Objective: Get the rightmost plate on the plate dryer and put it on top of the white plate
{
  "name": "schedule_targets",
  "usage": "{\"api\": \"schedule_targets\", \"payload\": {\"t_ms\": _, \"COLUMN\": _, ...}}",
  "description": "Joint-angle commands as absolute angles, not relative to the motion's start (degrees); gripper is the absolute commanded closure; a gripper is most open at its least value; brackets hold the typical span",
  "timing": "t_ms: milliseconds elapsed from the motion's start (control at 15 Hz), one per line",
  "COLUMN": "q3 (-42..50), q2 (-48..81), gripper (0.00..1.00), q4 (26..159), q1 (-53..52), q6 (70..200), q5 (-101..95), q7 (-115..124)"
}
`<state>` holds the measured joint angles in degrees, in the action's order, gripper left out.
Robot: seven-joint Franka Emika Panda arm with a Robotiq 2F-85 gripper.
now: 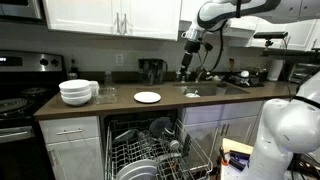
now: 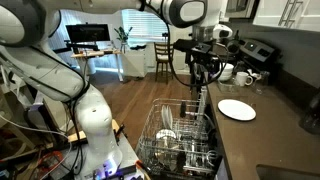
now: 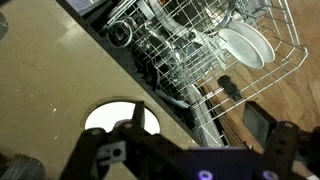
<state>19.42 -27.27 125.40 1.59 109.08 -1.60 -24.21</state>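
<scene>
The plate dryer is a grey wire rack [image 1: 160, 150], pulled out low in front of the counter. It shows in both exterior views [image 2: 180, 140] and at the top of the wrist view [image 3: 190, 50]. White plates stand in it [image 1: 140, 168] [image 3: 245, 45]. The small white plate [image 1: 147, 97] lies flat on the counter [image 2: 236, 109]. My own fingers partly hide it in the wrist view [image 3: 112, 118]. My gripper [image 1: 185, 72] [image 2: 200, 80] hangs above the counter edge, well above the rack. It is open and empty [image 3: 195, 125].
A stack of deep white bowls [image 1: 78, 92] stands on the counter beside a stove [image 1: 20, 100]. A water pitcher [image 1: 152, 70] stands at the back wall, and a sink with a faucet [image 1: 215, 85] lies further along. A chair and desk [image 2: 90, 50] stand beyond the rack.
</scene>
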Motion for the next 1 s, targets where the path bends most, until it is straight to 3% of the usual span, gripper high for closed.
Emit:
{"api": "schedule_targets", "payload": {"t_ms": 0, "q3": 18.1, "q2": -26.94, "gripper": 0.0, "q4": 125.26, "q1": 3.27, "q6": 108.97, "q5": -0.79, "q7": -24.87}}
{"api": "schedule_targets", "payload": {"t_ms": 667, "q3": 18.1, "q2": -26.94, "gripper": 0.0, "q4": 125.26, "q1": 3.26, "q6": 108.97, "q5": -0.79, "q7": -24.87}}
{"api": "schedule_targets", "payload": {"t_ms": 933, "q3": 20.89, "q2": -16.08, "gripper": 0.0, "q4": 119.84, "q1": 0.72, "q6": 108.41, "q5": 4.01, "q7": -30.75}}
